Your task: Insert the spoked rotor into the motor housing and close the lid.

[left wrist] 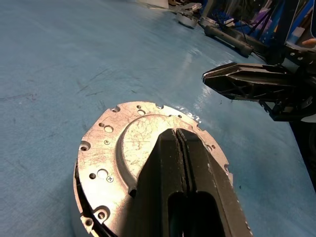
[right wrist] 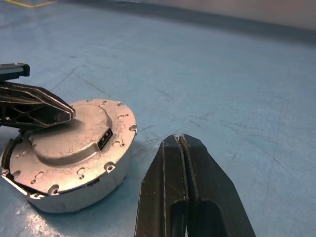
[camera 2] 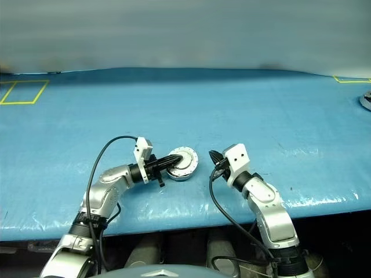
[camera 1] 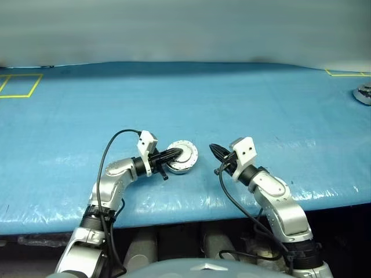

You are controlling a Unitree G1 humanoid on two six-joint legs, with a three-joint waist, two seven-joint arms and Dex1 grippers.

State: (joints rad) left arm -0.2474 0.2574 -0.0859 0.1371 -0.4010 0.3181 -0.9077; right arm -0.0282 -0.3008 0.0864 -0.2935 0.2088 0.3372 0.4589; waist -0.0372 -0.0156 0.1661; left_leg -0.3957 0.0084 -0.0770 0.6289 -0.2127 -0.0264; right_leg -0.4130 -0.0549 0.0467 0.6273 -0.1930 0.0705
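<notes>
A blue table (camera 1: 243, 98) carries the motor housing (right wrist: 84, 190), its lid (right wrist: 74, 143) down. The left pincer (camera 1: 184, 153) — fingers pressed together, holding nothing — rests its tips on the lid. The right pincer (camera 1: 213, 149), also closed and empty, hovers just beside the housing.

With the lid (right wrist: 74, 143) lying down on the motor housing (right wrist: 81, 190), we cannot see the windings or anything else inside. Our left gripper (left wrist: 180, 143), its fingers pressed together, rests over the lid's raised centre and hides that part. A thin dark gap shows at the lid's near-left rim; we cannot tell whether it sits flush. A silvery part (camera 1: 363, 94) at the far right is cut off by the picture's edge and too small to identify.
</notes>
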